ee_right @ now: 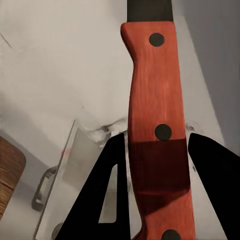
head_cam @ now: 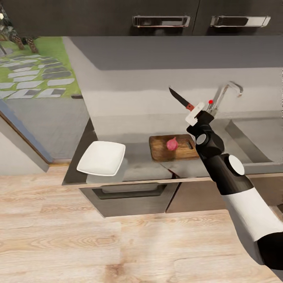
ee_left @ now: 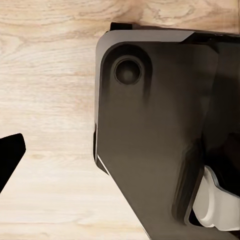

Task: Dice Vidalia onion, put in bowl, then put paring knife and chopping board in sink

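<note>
The right claw (head_cam: 195, 111) gripped the knife (head_cam: 179, 99) by its handle above the board (head_cam: 161, 151), where the onion (head_cam: 171, 144) lay; the left claw's state could not be told.

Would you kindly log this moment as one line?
right gripper: shut on paring knife, raised | onion: whole, on chopping board | bowl: empty

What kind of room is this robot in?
It looks like a kitchen. There is a grey countertop with a sink and a faucet, and dark cabinets hang above. A chopping board holds an onion, and the right gripper holds a paring knife.
</note>
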{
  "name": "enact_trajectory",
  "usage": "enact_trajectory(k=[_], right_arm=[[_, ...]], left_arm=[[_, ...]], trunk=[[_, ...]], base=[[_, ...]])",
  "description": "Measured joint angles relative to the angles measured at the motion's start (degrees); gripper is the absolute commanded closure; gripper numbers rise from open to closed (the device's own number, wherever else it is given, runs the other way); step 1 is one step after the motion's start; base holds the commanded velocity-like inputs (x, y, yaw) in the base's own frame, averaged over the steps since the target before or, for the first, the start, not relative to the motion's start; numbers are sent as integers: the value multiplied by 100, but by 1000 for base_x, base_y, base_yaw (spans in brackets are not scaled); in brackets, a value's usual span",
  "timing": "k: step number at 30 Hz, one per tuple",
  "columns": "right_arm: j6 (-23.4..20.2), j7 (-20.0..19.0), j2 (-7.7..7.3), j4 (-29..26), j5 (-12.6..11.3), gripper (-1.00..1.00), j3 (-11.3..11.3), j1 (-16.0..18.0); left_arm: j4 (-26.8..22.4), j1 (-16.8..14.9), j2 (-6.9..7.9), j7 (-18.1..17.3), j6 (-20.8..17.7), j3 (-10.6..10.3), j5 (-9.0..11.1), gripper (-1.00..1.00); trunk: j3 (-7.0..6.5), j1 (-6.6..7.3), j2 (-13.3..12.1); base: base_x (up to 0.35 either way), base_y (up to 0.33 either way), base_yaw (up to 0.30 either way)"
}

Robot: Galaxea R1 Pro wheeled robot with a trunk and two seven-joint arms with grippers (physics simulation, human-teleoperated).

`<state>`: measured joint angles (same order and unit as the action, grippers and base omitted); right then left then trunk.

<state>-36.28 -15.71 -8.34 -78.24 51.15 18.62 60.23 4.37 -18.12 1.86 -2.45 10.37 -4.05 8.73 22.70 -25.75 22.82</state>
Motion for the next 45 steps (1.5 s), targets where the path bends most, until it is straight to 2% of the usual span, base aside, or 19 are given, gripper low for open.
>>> enact_trajectory(k=[3, 6, 8, 10, 11, 12, 16, 19, 23, 28, 32, 35, 45], right_arm=[[-8, 1, 11, 7, -20, 100, 441, -7], [-14, 0, 14, 10, -30, 100, 632, -45], [-11, 11, 16, 11, -40, 100, 710, -245], [8, 237, 31, 11, -33, 100, 820, -578], [13, 314, 34, 10, -27, 100, 857, -612], [18, 604, 61, 16, -45, 100, 1053, -690], [25, 828, 75, 175, -42, 100, 1345, -740], [31, 863, 115, 245, -43, 100, 1395, -764], [33, 880, 250, 337, -83, 100, 1423, -781], [36, 882, 314, 443, -83, 100, 1478, -789], [36, 882, 386, 594, -92, 100, 1659, -792], [36, 888, 433, 636, -91, 100, 1715, -792], [53, 943, 456, 831, -90, 100, 1734, -792]], left_arm=[[0, -2, 2, 5, 0, 0, 0, -100], [0, -1, 4, 6, 0, 0, 0, -100], [-2, -3, 5, 6, 0, 0, 0, -100], [-4, -3, 4, 6, -1, 0, 0, -100], [-3, -3, 5, 6, -1, 0, 0, -100], [-1, -3, 7, 6, 0, 0, 0, -100], [1, -1, 8, 6, 1, 0, 0, -100], [2, -2, 9, 6, 1, 0, 0, -100], [0, -4, 9, 6, 2, 0, 0, -100], [0, -5, 8, 6, 2, 0, 0, -100], [2, -4, 9, 6, 2, 0, 0, -100], [2, -1, 9, 6, 2, 0, 0, -100], [2, -4, 9, 6, 2, 0, 0, -100]], trunk=[[0, 0, -1], [0, 0, -1], [0, 0, -1], [0, 0, 0], [0, 0, 0], [0, 0, -1], [0, 0, 0], [0, 0, 0], [0, 0, 0], [0, 0, 0], [0, 0, 0], [0, 0, 0], [0, 0, 0]], base=[[0, -303, 0], [0, -313, 0], [0, -316, 0], [0, -317, 0], [0, -317, 0], [0, -318, 0], [0, -190, 0], [0, -40, 0], [0, -9, 0], [0, -1, 0], [0, 0, 0], [0, 0, 0], [0, 0, 0]])
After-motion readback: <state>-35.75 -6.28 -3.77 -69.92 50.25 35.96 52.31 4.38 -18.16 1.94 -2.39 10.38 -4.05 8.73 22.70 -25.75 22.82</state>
